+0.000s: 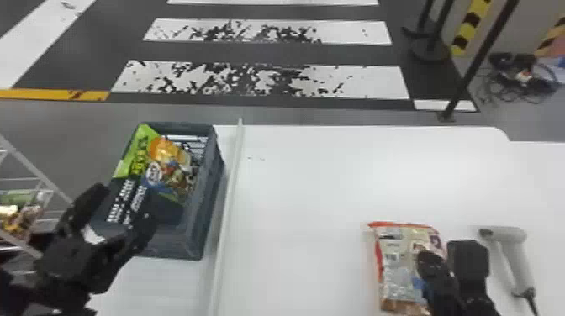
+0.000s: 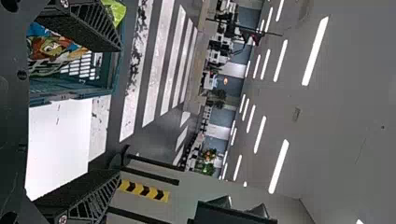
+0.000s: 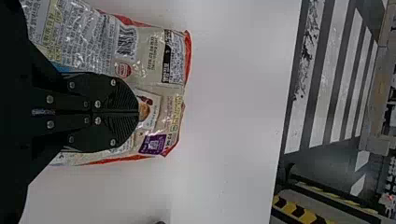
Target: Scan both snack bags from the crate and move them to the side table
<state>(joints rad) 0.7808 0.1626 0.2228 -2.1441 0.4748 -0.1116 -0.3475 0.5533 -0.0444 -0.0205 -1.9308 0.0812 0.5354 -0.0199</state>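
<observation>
My left gripper [image 1: 121, 208] is over the near end of the grey crate [image 1: 191, 235], open. A green bag [image 1: 133, 155] and a colourful snack bag [image 1: 168, 168] lie in the crate's far part. In the left wrist view, the crate [image 2: 74, 88] and colourful bag [image 2: 53, 49] appear beyond the left gripper [image 2: 116, 112], with nothing between its fingers. A red-edged snack bag [image 1: 393, 256] lies back-side up on the white table at right. Over that bag is my right gripper [image 1: 450, 260]; in the right wrist view, the right gripper [image 3: 138, 112] is shut above the bag's printed face [image 3: 159, 51].
A grey-white handheld scanner [image 1: 510, 248] lies to the right of the red-edged bag, its cable toward the near edge. A raised white strip [image 1: 229, 189] runs between crate and main white table [image 1: 315, 189]. A wire rack [image 1: 35, 170] with goods stands at far left.
</observation>
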